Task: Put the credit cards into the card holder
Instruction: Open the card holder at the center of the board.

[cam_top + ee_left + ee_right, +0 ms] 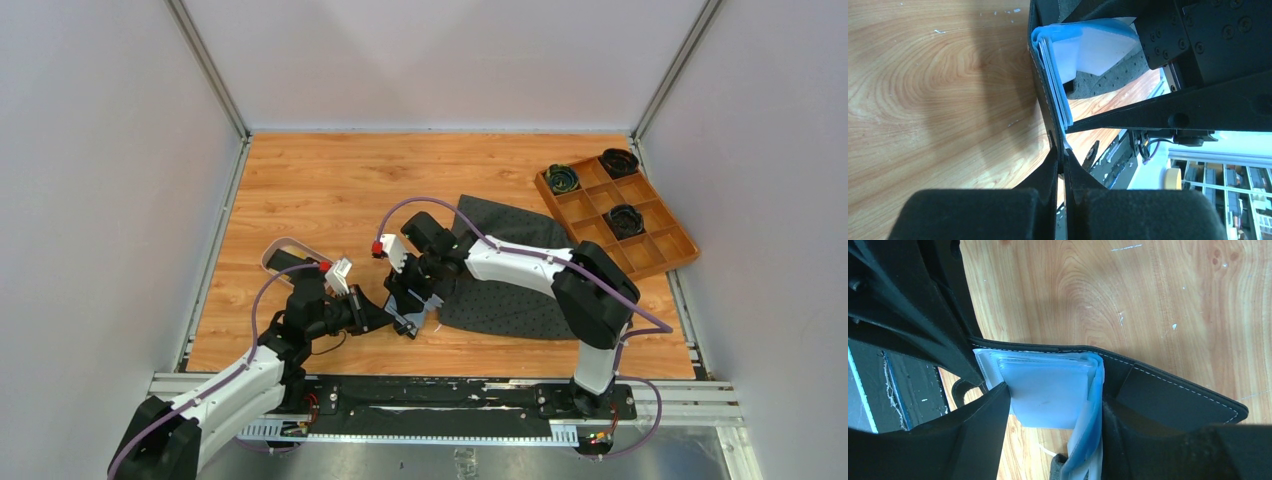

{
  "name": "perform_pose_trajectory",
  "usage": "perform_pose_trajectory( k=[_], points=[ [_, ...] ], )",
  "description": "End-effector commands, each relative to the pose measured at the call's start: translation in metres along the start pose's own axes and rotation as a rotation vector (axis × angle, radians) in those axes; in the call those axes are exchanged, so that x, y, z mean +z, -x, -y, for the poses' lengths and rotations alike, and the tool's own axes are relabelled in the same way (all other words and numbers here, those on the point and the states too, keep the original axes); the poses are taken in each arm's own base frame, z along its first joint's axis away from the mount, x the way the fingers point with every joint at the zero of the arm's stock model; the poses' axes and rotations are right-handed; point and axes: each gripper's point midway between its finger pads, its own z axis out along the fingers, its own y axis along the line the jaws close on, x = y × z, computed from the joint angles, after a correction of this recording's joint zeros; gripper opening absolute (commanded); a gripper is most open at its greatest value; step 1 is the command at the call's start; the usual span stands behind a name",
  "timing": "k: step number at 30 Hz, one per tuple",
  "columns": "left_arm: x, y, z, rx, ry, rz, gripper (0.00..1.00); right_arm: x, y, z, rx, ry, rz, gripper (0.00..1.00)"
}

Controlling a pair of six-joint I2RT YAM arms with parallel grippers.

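The card holder (408, 318) is a black bifold wallet held open just above the table near its front edge. My left gripper (1062, 150) is shut on the edge of its black cover (1040, 90). Pale blue plastic sleeves (1048, 395) fan out from inside it. My right gripper (1055, 392) comes down from above with its jaws open, one finger (983, 425) on each side of the sleeve stack. A thin card edge shows inside a sleeve (1040, 361). Something yellowish lies in the pinkish tray (272, 252).
A dark grey mat (510, 270) lies under the right arm. An orange-brown compartmented box (650, 245) with three dark round things stands at the back right. The pinkish tray sits just behind my left arm. Grey walls close in the table.
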Motion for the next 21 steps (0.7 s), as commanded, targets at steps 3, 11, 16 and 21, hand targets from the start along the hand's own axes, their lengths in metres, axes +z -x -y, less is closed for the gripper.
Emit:
perform_pose_trajectory(
  k=[3, 11, 16, 21],
  points=[
    [-0.002, -0.001, 0.006, 0.013, -0.036, -0.005, 0.0, 0.002, -0.008, 0.019, 0.012, -0.084, -0.042, 0.36],
    [-0.003, 0.001, 0.006, 0.002, -0.037, 0.02, 0.21, -0.001, -0.007, 0.015, 0.005, -0.033, -0.025, 0.16],
    [-0.004, 0.004, 0.01, 0.003, -0.047, 0.034, 0.42, -0.003, -0.004, 0.006, -0.008, 0.014, -0.009, 0.17],
    [-0.002, 0.012, 0.001, -0.011, -0.003, 0.078, 0.48, -0.003, -0.002, -0.004, -0.02, 0.075, 0.006, 0.17]
  ],
)
